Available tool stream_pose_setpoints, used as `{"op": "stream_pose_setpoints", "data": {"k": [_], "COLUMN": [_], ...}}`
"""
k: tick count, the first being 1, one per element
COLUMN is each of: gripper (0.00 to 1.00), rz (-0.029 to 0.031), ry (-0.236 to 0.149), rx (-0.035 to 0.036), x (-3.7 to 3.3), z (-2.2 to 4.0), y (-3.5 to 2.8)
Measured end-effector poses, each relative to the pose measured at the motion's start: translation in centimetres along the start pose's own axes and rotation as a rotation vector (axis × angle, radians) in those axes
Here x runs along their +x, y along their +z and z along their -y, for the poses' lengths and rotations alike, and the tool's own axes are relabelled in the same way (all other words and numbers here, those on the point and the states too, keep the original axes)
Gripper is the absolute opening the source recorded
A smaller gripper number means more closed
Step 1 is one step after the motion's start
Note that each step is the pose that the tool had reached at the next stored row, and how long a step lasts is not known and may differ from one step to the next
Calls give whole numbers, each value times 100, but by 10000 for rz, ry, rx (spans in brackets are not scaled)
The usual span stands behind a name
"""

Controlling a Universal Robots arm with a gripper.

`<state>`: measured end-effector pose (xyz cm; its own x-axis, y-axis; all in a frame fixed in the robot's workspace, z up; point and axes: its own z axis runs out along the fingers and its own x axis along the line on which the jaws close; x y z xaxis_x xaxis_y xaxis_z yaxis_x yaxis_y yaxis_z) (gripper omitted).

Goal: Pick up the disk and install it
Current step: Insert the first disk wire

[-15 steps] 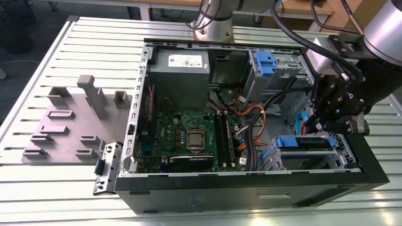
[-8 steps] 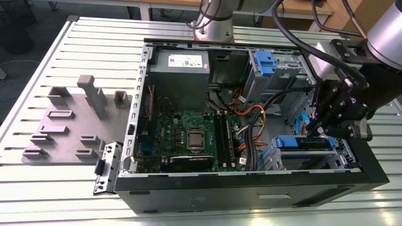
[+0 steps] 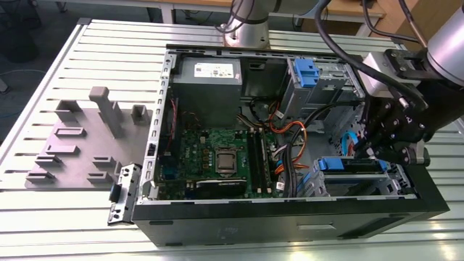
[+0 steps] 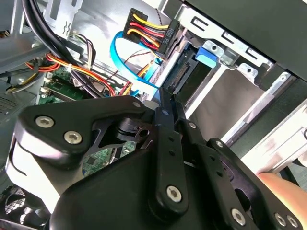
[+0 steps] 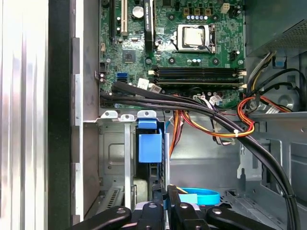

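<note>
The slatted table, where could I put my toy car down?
The slatted table has bare slats between the grey fixture plate and its far edge, and in front of that plate. The computer case is crowded with cables, and the gripper hangs there.

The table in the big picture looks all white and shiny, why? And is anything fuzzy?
In the exterior view, light glares off the ribbed metal table, washing it pale. In the second wrist view, the gripper sits close and looks soft, with a blurry fingertip at the edge.
</note>
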<state>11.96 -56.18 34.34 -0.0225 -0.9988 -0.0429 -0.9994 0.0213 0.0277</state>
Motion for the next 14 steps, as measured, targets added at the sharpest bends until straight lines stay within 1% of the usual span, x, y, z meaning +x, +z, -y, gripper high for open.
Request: {"op": "stream_pose_setpoints", "data": {"k": [2,4,14], "gripper": [16,16,16], "rz": [2,18,17], "ry": [0,-1,-1], "rx": [0,1,2], "x": [25,35,39], "z": [-1,-1,-15], "y": [0,2,24]}}
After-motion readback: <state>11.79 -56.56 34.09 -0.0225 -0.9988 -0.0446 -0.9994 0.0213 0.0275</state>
